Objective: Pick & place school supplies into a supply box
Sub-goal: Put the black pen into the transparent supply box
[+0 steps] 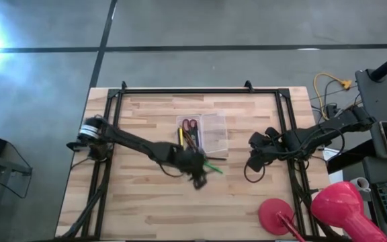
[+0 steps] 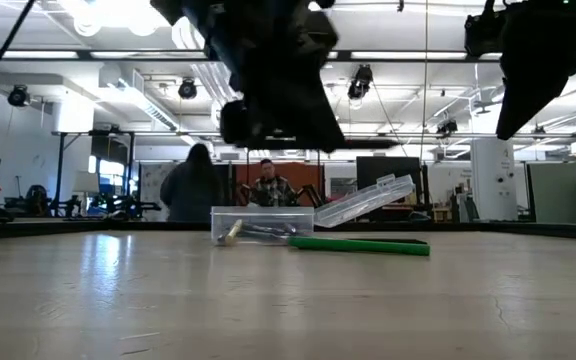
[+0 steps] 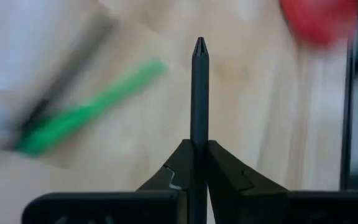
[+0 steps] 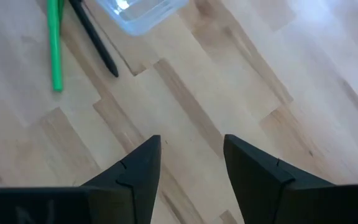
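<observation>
Black pen (image 3: 200, 93) in left hand (image 3: 199, 152).

Left claw (image 3: 192, 177) clamped tight over mid-table; right claw (image 4: 191, 155) gapes, idle.

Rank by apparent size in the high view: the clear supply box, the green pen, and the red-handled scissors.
1. Supply box, clearly the largest.
2. Scissors, lying inside the box.
3. Green pen; partly hidden by the left gripper, so its place after the scissors is unsure.
</observation>
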Robot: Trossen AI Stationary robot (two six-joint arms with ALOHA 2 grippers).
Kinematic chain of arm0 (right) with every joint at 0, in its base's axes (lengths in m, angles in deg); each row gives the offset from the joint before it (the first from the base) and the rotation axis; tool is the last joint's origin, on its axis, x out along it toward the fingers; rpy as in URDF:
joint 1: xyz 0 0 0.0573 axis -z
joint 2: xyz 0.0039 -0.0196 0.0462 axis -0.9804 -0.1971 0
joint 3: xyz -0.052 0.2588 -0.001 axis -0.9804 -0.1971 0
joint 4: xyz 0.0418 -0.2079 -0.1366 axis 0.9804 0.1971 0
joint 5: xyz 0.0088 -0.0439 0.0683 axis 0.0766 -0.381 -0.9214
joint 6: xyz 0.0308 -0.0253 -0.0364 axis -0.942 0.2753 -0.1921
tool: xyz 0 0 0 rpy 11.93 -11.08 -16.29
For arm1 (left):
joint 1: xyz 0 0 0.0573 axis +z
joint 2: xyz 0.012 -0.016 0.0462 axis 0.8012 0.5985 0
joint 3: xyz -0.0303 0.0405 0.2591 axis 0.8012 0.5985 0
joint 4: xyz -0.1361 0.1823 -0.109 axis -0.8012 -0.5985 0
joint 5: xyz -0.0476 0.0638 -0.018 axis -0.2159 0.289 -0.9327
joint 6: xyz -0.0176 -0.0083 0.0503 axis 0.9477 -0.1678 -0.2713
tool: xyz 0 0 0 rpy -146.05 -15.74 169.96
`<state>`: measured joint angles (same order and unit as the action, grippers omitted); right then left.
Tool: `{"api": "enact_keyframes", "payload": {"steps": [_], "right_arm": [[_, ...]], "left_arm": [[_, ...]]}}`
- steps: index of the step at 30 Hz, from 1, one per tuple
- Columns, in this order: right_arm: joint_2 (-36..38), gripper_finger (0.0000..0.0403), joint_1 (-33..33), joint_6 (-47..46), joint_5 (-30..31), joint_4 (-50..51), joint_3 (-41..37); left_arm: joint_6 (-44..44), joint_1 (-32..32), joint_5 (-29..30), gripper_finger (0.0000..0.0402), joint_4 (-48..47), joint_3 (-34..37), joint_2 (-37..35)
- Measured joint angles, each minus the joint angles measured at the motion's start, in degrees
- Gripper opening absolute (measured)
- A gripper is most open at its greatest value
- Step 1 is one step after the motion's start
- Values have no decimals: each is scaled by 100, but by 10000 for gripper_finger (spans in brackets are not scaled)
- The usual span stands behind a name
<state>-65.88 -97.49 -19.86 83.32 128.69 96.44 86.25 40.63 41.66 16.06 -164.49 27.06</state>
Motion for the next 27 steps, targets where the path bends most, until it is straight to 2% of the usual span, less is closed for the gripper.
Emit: {"api": "enact_keyframes", "payload": {"steps": [2, 5, 8, 10, 14, 19, 23, 27], "right_arm": [[0, 166, -1, -6, 78, -3, 0], [2, 166, 1, -88, 162, -3, 0], [2, 166, 1, -305, 395, -4, 0], [2, 166, 1, -481, 541, -10, 0], [2, 166, 1, -690, 723, -109, 0], [2, 166, 0, -662, 669, -267, -2], [2, 166, -2, -675, 499, -263, -2], [2, 166, -2, -499, 238, -262, -4]], "left_arm": [[680, 86, 517, 8, 15, 211, -329], [1952, 211, 1617, 8, 163, 728, -903], [2959, 460, 2602, 8, 1023, 1505, -1476], [3396, 707, 2863, 8, 1711, 2056, -1604], [3848, 1252, 2920, 12, 2553, 2709, -1545], [3979, 1800, 2773, 45, 2503, 2984, -1377], [4046, 1916, 2237, 78, 2581, 2918, -1418], [3850, 1826, 2215, 102, 2517, 2828, -1453]]}}
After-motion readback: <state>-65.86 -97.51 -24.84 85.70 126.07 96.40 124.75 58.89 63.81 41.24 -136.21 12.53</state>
